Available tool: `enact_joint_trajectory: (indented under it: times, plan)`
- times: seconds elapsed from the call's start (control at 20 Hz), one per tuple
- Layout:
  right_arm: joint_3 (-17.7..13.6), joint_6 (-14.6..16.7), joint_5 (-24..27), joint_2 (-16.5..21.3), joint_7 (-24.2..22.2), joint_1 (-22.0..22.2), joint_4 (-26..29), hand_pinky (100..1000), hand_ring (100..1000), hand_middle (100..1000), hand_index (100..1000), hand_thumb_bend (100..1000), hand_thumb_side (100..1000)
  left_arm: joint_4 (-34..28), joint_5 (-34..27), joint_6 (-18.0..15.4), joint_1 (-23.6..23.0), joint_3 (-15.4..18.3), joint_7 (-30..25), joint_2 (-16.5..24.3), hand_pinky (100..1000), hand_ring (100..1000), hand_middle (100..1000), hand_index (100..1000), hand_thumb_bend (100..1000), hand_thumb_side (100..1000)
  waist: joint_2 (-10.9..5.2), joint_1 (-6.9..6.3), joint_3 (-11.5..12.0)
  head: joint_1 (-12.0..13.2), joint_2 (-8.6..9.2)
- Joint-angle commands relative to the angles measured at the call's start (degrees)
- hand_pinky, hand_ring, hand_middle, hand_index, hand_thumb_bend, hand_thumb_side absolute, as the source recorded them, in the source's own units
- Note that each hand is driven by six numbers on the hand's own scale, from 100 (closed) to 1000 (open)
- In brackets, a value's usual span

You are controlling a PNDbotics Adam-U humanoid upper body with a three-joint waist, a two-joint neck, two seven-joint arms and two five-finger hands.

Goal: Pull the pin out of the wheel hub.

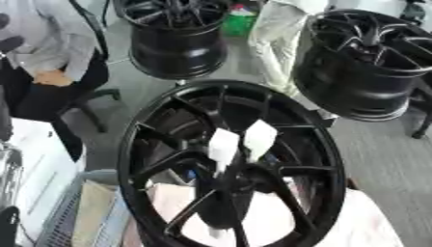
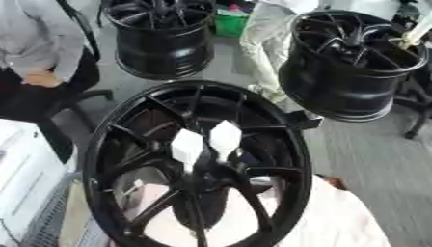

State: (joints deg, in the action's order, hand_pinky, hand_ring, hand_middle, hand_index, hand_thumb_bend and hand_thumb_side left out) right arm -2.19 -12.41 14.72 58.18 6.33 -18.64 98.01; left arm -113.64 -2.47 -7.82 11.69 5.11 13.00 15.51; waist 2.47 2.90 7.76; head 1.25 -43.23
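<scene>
Wheel hub [image 1: 232, 164]: large black spoked rim, lying nearest the camera and filling the lower middle of both views, tilted toward the lens.
Robot hands: neither is showing in either view, so no finger state is being reported.
Hub centre [image 2: 202, 181]: dark spokes are meeting here; whether a pin is sitting in it cannot be told.
White tags [image 2: 207, 142]: two pale diamond-shaped pieces are standing side by side just above the hub centre, overlapping the spokes.
Pale cloth [image 2: 337, 222]: light fabric is lying under the hub, showing through the lower spokes and at lower right.
Second rim [image 1: 173, 36]: black, raised above the grey floor beyond the hub, upper middle.
Third rim [image 2: 350, 65]: black, resting at upper right, well apart from the second.
Seated person [image 1: 47, 58]: sitting at upper left, touching none of the rims.
</scene>
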Motion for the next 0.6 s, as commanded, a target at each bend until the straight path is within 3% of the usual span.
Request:
enact_joint_trajectory:
  times: [0.05, 0.6]
  plan:
    - [-1.3, 0.0, 0.0, 1.4, 0.3, -0.7, 0.7, 763, 677, 639, 695, 100, 418, -1.0, 0.3, -0.2, 0.8, -0.1, 0.1, 0.5, 758, 836, 658, 843, 103, 684, -0.51, -0.07, -0.1, -0.1, 0.56]
    - [-1.5, 0.1, 0.1, 1.4, 0.3, -0.4, 0.6, 763, 677, 639, 695, 100, 416, -1.0, 0.3, -0.2, 0.7, -0.1, 0.2, 0.4, 758, 836, 657, 843, 105, 684, -0.51, -0.05, -0.1, -0.1, 0.66]
